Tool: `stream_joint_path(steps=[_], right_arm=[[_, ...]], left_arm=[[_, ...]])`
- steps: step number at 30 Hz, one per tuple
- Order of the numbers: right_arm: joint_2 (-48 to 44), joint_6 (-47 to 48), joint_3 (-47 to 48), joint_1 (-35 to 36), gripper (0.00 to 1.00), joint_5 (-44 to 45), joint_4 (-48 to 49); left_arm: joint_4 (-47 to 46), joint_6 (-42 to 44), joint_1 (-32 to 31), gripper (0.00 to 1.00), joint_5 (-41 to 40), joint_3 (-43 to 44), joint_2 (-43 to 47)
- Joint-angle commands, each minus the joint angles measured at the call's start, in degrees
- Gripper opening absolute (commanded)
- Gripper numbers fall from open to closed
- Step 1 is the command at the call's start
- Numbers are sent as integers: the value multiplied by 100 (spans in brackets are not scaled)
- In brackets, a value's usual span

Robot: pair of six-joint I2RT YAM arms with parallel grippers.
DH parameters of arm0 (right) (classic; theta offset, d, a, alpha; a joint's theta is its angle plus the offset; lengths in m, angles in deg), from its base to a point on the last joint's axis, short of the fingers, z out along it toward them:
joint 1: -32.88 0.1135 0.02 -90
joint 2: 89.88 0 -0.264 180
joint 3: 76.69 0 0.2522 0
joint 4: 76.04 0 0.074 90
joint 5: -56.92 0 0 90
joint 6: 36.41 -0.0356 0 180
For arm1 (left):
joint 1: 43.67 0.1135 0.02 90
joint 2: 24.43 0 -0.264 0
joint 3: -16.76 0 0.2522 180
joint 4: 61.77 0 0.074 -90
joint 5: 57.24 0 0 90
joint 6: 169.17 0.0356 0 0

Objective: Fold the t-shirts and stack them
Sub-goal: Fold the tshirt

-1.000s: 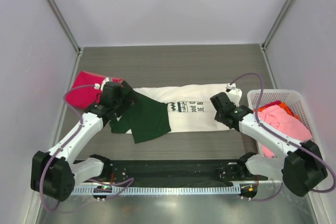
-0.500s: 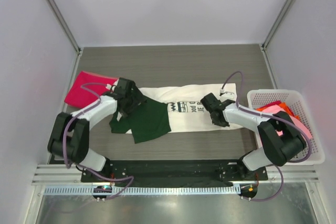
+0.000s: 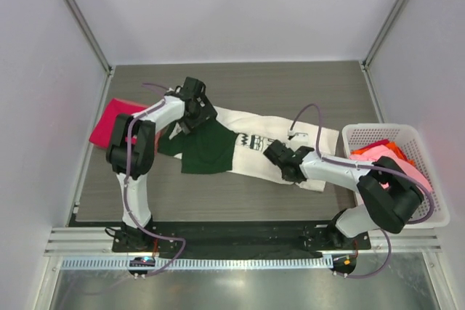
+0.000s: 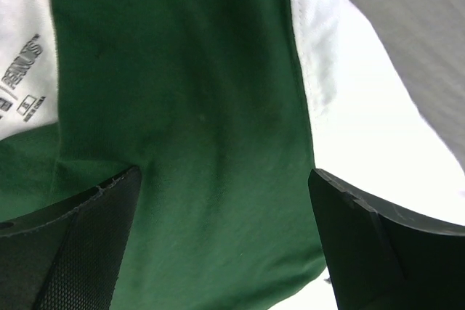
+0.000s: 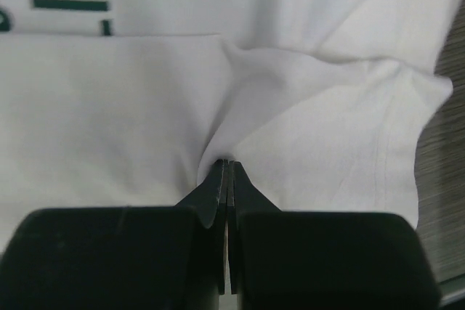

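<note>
Cream-white jersey t-shirt (image 3: 251, 161), black zigzag print and lettering, now lying skewed instead of square across the table. Being dragged inward by the right gripper (image 3: 275, 156), jaws clamped tight on a pinched pucker of the white body, creases fanning out ahead of the tips.

Dark green sleeve (image 3: 207, 147) spreading directly beneath the left gripper (image 3: 190, 117). Fingers standing wide apart, holding nothing, having swung right and away over the sleeve's far side.

Reading as mid-fold: one end gathering cloth, the other repositioning for a fresh grip, fold not yet closed.

Knit soft, matte, limp. Green panel rippling only shallowly. Stitched hem seam running just right of the closed tips.

Magenta-red t-shirt (image 3: 109, 121) lying as a flat rectangle, left of the left gripper. Pink t-shirt (image 3: 378, 154) bunching in the white lattice basket (image 3: 407, 130), well right of the right gripper.
</note>
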Motion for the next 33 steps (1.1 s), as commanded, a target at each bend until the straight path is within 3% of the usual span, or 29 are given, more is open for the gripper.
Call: stream_joint_path(steps=[1,4,9,11,12,16,22,27,33], right_arm=[[14,-909,-88,858,1,-991,10],[356,-1374,351,1780,1,-1176,204],[1612,-1754,1982,3247,1,-1309,397],[1859,-1623,2460,3452,1,-1283,406],[1878,-1579,2723,3479,1,-1239,406],[1167,-1298,2664,3243,8,-641,415],[-324,-190,2164,2382,23,-860,652],[-1426,495,1506,1005,52,-1088,933],[-1217,1260,1459,-1095,54,-2432,1249]], left_arm=[[394,450,-154,97,135,1035,-911],[842,609,-470,97,48,2049,-1692],[1999,926,-1007,97,47,5062,-3144],[2301,952,-1077,97,117,6125,-3671],[2224,1004,-1086,97,222,6200,-3717],[1310,1136,-1060,98,547,5490,-3350],[799,1750,-858,100,803,5295,-2594],[536,2077,-849,100,936,4498,-1461],[307,1735,-840,99,760,2539,113]])
